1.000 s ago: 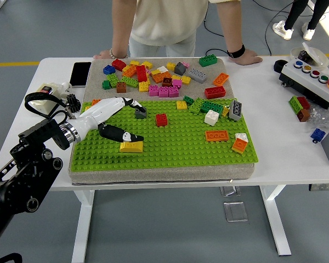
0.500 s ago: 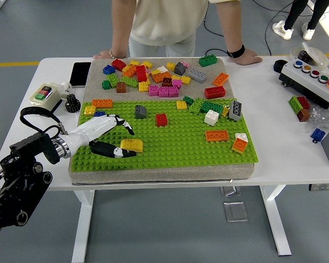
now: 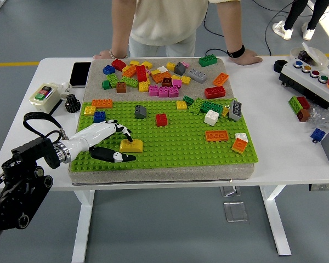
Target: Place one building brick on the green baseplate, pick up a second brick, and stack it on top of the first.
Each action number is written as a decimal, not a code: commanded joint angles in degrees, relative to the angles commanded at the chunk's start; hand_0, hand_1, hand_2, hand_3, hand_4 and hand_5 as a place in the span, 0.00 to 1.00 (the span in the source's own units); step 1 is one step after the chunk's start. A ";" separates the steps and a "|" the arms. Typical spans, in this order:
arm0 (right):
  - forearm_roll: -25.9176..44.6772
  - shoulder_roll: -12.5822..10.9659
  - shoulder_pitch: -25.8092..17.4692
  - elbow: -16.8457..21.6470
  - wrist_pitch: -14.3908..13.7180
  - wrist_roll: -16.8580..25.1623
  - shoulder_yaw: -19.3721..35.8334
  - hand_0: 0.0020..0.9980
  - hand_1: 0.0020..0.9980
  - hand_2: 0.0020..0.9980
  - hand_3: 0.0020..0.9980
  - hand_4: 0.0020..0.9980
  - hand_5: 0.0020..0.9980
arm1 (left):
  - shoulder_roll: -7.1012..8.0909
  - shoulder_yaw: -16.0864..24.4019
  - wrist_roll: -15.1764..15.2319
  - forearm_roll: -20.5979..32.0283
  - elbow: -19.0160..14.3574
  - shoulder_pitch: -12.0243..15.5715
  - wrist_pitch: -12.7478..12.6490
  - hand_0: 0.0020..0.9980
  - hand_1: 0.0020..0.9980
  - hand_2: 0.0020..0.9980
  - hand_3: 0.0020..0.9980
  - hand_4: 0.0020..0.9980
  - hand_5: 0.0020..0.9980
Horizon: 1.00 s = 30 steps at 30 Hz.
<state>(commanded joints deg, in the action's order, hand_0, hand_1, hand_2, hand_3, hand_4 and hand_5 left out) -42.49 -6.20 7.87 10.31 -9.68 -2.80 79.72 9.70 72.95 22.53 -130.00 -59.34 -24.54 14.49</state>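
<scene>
Left hand (image 3: pixel 101 143) open, beside yellow brick (image 3: pixel 131 146)

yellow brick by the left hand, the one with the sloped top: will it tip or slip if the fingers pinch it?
The yellow brick looks like rigid plastic, so it should not flex. It sits low and wide on the green baseplate, so it probably won't tip or roll. Its smooth curved top may let fingertips slide, so the flat sides seem safer for the left hand.

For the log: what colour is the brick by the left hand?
Yellow brick, head view.
</scene>
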 joint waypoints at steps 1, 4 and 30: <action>-0.03 0.01 -0.02 0.00 0.02 -0.06 0.01 0.73 0.64 0.69 0.62 0.92 0.47 | 0.00 0.03 0.00 0.00 0.15 0.03 -0.01 1.00 0.89 0.85 0.62 1.00 0.77; -0.07 0.01 -0.01 0.00 0.00 -0.17 0.00 0.73 0.64 0.69 0.62 0.92 0.47 | -0.02 0.09 -0.05 0.00 0.39 0.01 0.02 1.00 0.89 0.85 0.62 1.00 0.78; -0.18 0.09 -0.07 0.00 -0.19 -0.46 -0.24 0.73 0.64 0.69 0.62 0.91 0.47 | -0.73 -0.18 -0.37 0.00 1.28 0.43 0.25 1.00 0.89 0.85 0.61 1.00 0.77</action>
<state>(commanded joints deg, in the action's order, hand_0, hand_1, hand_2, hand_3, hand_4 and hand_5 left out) -42.67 -6.11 7.80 10.31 -9.87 -3.26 79.49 8.97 72.77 22.17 -130.00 -58.06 -24.11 14.73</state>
